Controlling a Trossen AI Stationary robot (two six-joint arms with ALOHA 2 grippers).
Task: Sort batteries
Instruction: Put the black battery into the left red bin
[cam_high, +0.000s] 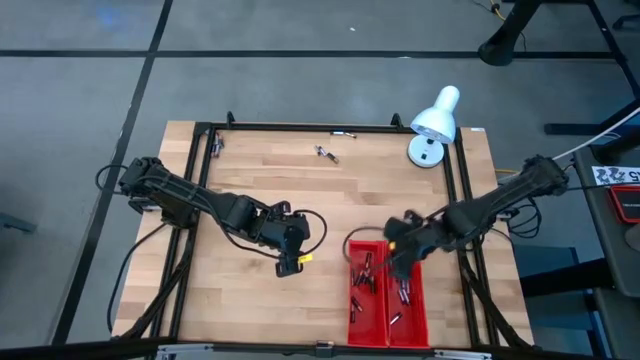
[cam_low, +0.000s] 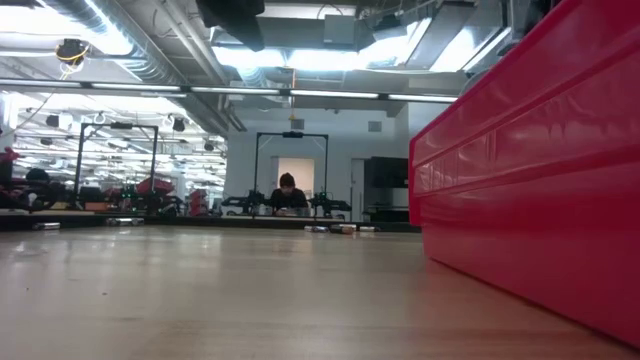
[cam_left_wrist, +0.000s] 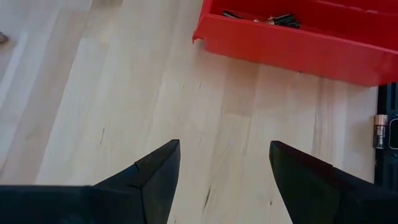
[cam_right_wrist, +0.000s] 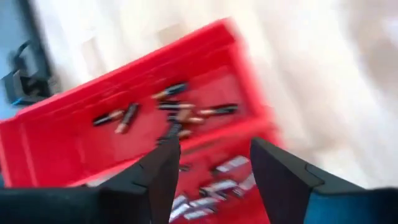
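A red tray with two compartments stands at the table's near right. Dark, copper-ended batteries lie in one compartment and silvery batteries in the other. My right gripper hangs open above the tray's far end, with nothing between its fingers. My left gripper is open over bare wood to the left of the tray. Loose batteries lie on the wood near the far edge, and one battery lies on the black frame.
A white desk lamp stands at the far right corner. Black frame rails run along the table's edges. Bare wood lies between my two arms. In the low view the tray's red wall fills the right, and a person sits far behind.
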